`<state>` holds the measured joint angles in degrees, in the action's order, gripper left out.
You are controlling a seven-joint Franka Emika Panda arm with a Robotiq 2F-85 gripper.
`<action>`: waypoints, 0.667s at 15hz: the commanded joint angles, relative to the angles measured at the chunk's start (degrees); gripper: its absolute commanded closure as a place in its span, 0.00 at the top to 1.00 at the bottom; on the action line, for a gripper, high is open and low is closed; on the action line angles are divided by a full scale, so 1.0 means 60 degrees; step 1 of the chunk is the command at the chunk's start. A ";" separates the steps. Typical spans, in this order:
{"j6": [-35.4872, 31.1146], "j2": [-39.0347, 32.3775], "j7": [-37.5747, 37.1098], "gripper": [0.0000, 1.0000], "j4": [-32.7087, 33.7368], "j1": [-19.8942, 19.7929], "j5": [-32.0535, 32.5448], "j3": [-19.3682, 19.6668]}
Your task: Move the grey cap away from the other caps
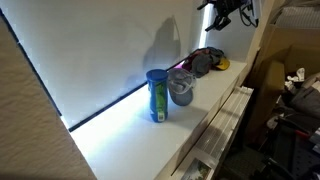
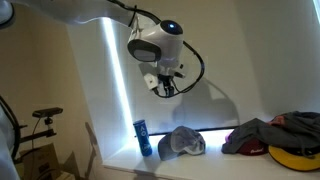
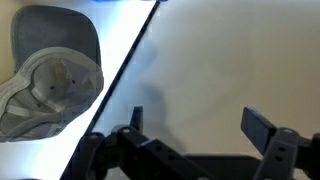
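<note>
My gripper [image 2: 165, 88] hangs open and empty, jaws spread wide, well above the tall blue cylindrical canister [image 2: 143, 138]. The soft mid-grey fabric baseball cap [image 2: 183, 143] lies just beside that canister, apart from the heap of charcoal, pink and yellow fabric caps [image 2: 268, 135] farther along from it.

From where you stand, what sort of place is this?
Likely a lab or workroom, though I can't be sure: a robot arm hangs above a white shelf where a grey cap, a blue canister and other caps are set out, with clutter alongside.
</note>
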<state>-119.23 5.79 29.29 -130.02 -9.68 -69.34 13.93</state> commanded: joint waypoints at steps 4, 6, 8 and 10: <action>0.1095 -0.0862 -0.0737 1.00 0.0393 -0.0113 0.0597 -0.0073; 0.2012 -0.1689 -0.0473 1.00 0.0578 -0.0148 0.0409 -0.0011; 0.3182 -0.2583 0.0291 1.00 0.0735 -0.0333 0.0132 0.0030; 0.2576 -0.1989 -0.0029 1.00 0.0313 -0.0246 0.0265 -0.0121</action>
<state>-103.67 -6.32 29.31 -128.18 -10.37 -67.90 13.99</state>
